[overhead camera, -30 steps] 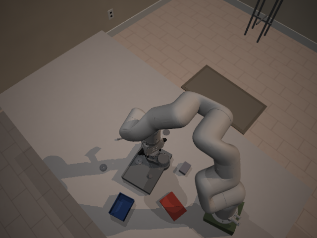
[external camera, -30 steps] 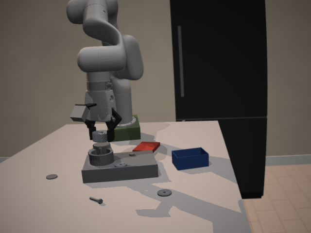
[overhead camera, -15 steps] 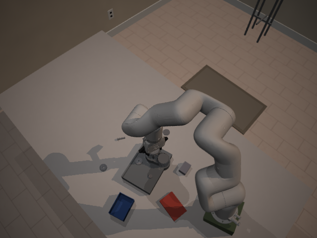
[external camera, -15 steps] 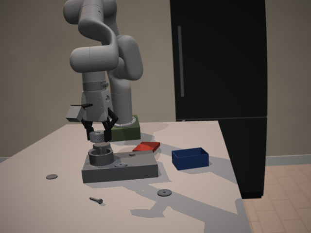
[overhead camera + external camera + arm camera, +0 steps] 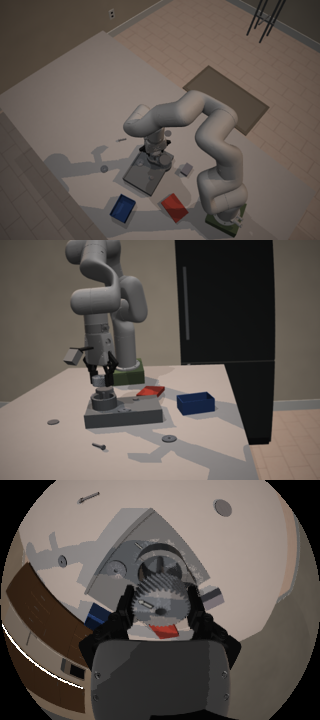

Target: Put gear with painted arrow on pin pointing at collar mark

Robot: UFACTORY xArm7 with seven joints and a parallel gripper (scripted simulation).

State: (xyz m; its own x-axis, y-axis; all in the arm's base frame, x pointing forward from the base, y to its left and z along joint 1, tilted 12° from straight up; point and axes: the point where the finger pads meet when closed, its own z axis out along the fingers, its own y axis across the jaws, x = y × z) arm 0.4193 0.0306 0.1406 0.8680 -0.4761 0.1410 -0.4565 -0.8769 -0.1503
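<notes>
Several loose bits sit on your desk (image 5: 38, 459). Left to right in the exterior view: a flat disc (image 5: 53, 422), a bolt (image 5: 99, 445), then the timing case (image 5: 124, 417), a red block (image 5: 150, 391), a washer and a blue bin (image 5: 195, 402). On the case's left end stands the collar (image 5: 103, 402), with the pin (image 5: 103, 391) rising inside it. Your tool (image 5: 101, 380) hangs straight above that pin, fingers clamped on the toothed rim of the gear (image 5: 98, 380), roughly two-thirds open because the gear is wide. The gear is just above the pin top, apart from it, held flat so the bore can drop on squarely. The wrist view shows the gear (image 5: 160, 595) centred over the collar. The arrow shows there as a pale mark on the gear. The case is loose, so you likely want a gentle vertical descent.
</notes>
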